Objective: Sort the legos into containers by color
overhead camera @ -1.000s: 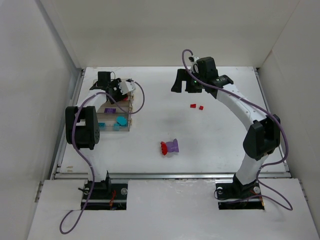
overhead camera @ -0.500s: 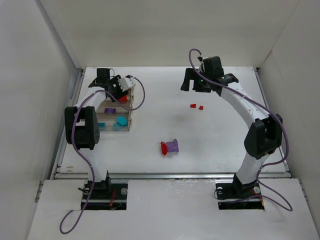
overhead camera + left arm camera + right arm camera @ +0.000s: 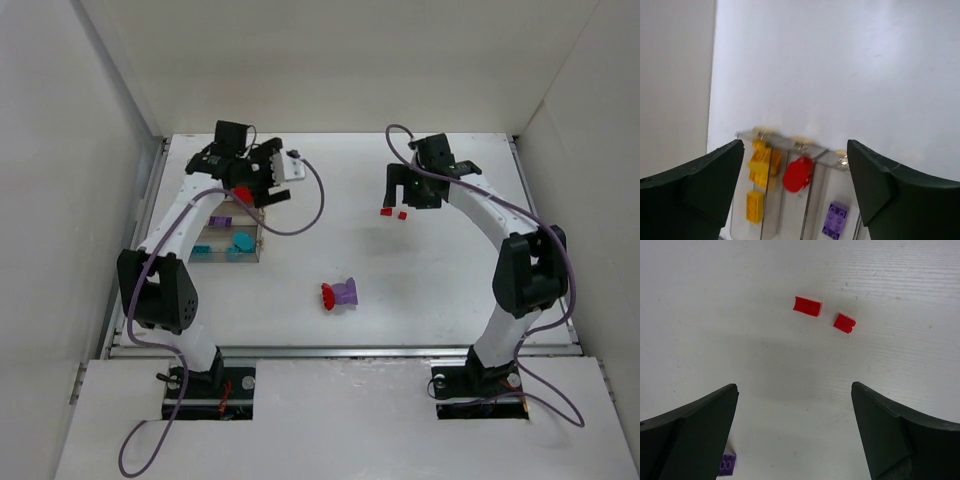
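Note:
The clear containers [image 3: 205,245] stand at the left of the table. In the left wrist view they [image 3: 835,165] hold yellow legos [image 3: 760,162], a red piece [image 3: 797,173] in the second compartment and a purple lego [image 3: 835,220]. Cyan legos [image 3: 240,242] lie in the nearest bin. My left gripper [image 3: 262,185] [image 3: 795,145] is open and empty above the bins' far end. My right gripper [image 3: 400,195] [image 3: 794,386] is open and empty, just above two small red legos [image 3: 386,211] [image 3: 402,214], which show ahead of the jaws [image 3: 807,306] [image 3: 844,323].
A purple and red clump [image 3: 340,293] lies at the table's middle near side; its purple corner [image 3: 727,465] shows beside my right gripper's left finger. White walls enclose the table on three sides.
My left arm has swung right from the bins' far right part, and the red piece stays in the bin. My right gripper has moved right and nearer, over the two red legos.

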`<state>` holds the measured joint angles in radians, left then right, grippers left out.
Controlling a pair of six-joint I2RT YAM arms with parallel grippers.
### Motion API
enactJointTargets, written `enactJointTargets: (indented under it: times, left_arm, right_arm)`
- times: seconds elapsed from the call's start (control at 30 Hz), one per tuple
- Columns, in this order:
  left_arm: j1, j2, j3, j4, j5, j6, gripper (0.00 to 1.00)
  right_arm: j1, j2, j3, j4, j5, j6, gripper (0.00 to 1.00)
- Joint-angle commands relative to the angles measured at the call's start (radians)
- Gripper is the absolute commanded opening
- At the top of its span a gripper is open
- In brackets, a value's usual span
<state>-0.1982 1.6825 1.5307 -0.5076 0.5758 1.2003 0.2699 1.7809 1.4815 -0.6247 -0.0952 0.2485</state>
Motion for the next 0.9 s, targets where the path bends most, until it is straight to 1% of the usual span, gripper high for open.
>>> enactJointTargets:
  times: [0.0, 0.03, 0.07, 0.13, 0.17, 0.2, 0.23, 0.27, 0.3, 0.33, 0.4, 0.43, 0.5, 0.53, 0.6, 0.67, 0.7, 0.73, 0.8, 0.83, 0.87]
  left_arm:
    - [-0.110, -0.063, -0.020, -0.299, 0.154, 0.220, 0.85]
    - [-0.137, -0.063, -0.044, -0.365, 0.154, 0.241, 0.85]
    - [-0.164, -0.063, -0.053, -0.390, 0.154, 0.251, 0.86]
    - [-0.231, -0.038, -0.064, -0.439, 0.165, 0.261, 0.86]
    - [-0.250, -0.029, -0.064, -0.475, 0.185, 0.262, 0.86]
    - [-0.262, -0.020, -0.073, -0.476, 0.205, 0.240, 0.86]
    - [-0.271, -0.001, -0.073, -0.476, 0.234, 0.204, 0.86]
    - [-0.271, 0.012, -0.073, -0.435, 0.266, 0.144, 0.86]
    - [-0.271, 0.028, -0.057, -0.434, 0.327, 0.060, 0.86]
    - [-0.271, 0.063, -0.046, -0.443, 0.355, 0.038, 0.86]
    - [-0.271, 0.103, -0.031, -0.494, 0.410, 0.013, 0.85]
    - [-0.271, 0.121, -0.020, -0.526, 0.468, 0.030, 0.83]
    - [-0.280, 0.173, -0.020, -0.624, 0.512, 0.071, 0.82]
    - [-0.280, 0.184, -0.020, -0.625, 0.527, 0.071, 0.82]
    - [-0.319, 0.193, -0.046, -0.625, 0.527, 0.058, 0.82]
    - [-0.349, 0.194, -0.069, -0.614, 0.506, 0.039, 0.82]
    - [-0.377, 0.194, -0.069, -0.585, 0.506, -0.082, 0.83]
    - [-0.377, 0.194, -0.085, -0.503, 0.490, -0.155, 0.83]
    - [-0.386, 0.194, -0.124, -0.447, 0.474, -0.226, 0.83]
    - [-0.386, 0.194, -0.139, -0.406, 0.455, -0.322, 0.83]
    - [-0.386, 0.194, -0.168, -0.326, 0.429, -0.362, 0.83]
  right_arm:
    - [0.017, -0.077, -0.009, 0.026, -0.003, -0.022, 1.00]
    - [0.028, -0.077, -0.009, 0.013, -0.003, -0.022, 1.00]
    - [0.028, -0.077, -0.009, 0.013, -0.003, -0.022, 1.00]
    - [0.069, -0.089, -0.009, 0.003, -0.003, -0.022, 1.00]
    - [0.084, -0.100, -0.009, -0.015, 0.011, -0.032, 1.00]
    - [0.103, -0.112, -0.009, -0.026, 0.023, -0.032, 1.00]
    - [0.133, -0.112, -0.009, -0.036, 0.032, -0.032, 1.00]
    - [0.143, -0.124, -0.009, -0.046, 0.032, -0.032, 1.00]
    - [0.143, -0.142, -0.009, -0.056, 0.022, -0.032, 1.00]
    - [0.155, -0.155, -0.024, -0.056, 0.006, -0.032, 1.00]
    - [0.155, -0.196, -0.070, -0.056, -0.004, -0.002, 1.00]
    - [0.155, -0.210, -0.085, -0.047, -0.005, -0.002, 1.00]
    - [0.155, -0.235, -0.122, -0.047, -0.005, 0.009, 1.00]
    - [0.155, -0.254, -0.133, -0.047, -0.005, 0.018, 1.00]
    - [0.155, -0.273, -0.165, -0.047, -0.005, 0.029, 1.00]
    - [0.164, -0.296, -0.184, -0.047, -0.005, 0.029, 1.00]
    - [0.164, -0.296, -0.193, -0.047, -0.005, 0.038, 1.00]
    - [0.164, -0.307, -0.208, -0.047, -0.005, 0.038, 1.00]
    - [0.164, -0.316, -0.223, -0.038, -0.005, 0.038, 1.00]
    - [0.164, -0.328, -0.233, -0.029, -0.005, 0.038, 1.00]
    - [0.173, -0.339, -0.246, -0.029, -0.005, 0.047, 1.00]
